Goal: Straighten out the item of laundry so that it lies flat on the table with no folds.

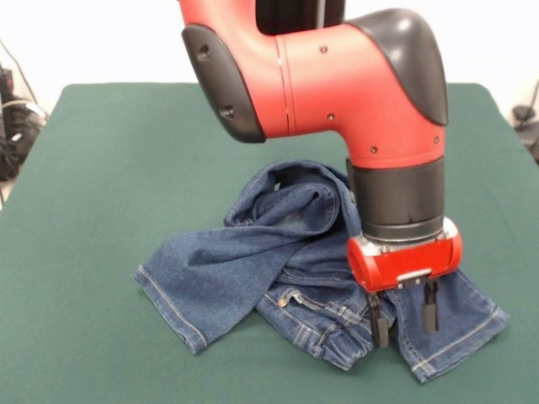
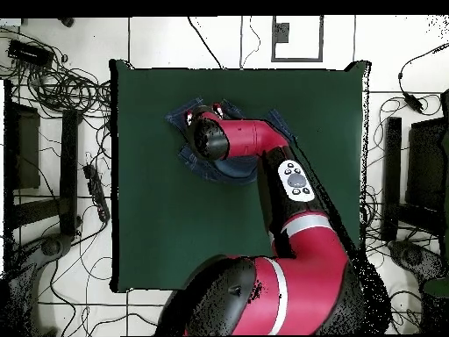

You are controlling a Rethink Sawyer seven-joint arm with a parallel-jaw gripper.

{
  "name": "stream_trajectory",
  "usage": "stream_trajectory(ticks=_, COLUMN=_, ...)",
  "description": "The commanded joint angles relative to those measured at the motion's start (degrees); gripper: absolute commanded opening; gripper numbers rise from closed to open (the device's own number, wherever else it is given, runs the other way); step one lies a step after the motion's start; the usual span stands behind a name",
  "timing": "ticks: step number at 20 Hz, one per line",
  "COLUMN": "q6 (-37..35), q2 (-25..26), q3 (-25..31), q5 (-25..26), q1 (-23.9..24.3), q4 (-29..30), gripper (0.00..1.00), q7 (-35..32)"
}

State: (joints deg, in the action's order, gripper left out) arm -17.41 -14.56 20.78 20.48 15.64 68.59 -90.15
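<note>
The blue denim jeans (image 1: 253,252) lie crumpled near the middle of the green table (image 1: 101,168). One leg spreads out to the left. The other leg runs to the right, under my gripper. The waistband with tan stitching is folded over at the front. My gripper (image 1: 404,321) points down at a tilt over the right part of the jeans. Its two black fingers (image 1: 376,324) are apart, with the tips at the denim and holding nothing. In the overhead view the arm covers the gripper and most of the jeans (image 2: 186,118), which lie in the far part of the table (image 2: 158,219).
The arm's red elbow (image 1: 337,76) hangs over the back of the jeans. Cables and dark equipment (image 2: 53,88) lie on the floor around the table. More cables (image 1: 13,126) show at the left edge of the front view.
</note>
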Motion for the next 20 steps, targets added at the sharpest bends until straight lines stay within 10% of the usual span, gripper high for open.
stream_trajectory(ticks=1, q6=-15.74, q2=6.82, q3=4.32, q5=-3.19, q1=-2.07, q4=0.25, gripper=1.00, q7=1.23)
stream_trajectory(ticks=18, q6=-15.08, q2=12.44, q3=5.31, q5=-1.17, q1=-1.92, q4=-3.42, gripper=1.00, q7=4.66)
stream_trajectory(ticks=19, q6=-15.62, q2=12.47, q3=5.08, q5=-1.13, q1=-2.10, q4=-3.62, gripper=0.00, q7=4.68)
stream_trajectory(ticks=20, q6=-16.35, q2=12.48, q3=4.82, q5=-1.18, q1=-2.32, q4=-3.87, gripper=0.00, q7=4.66)
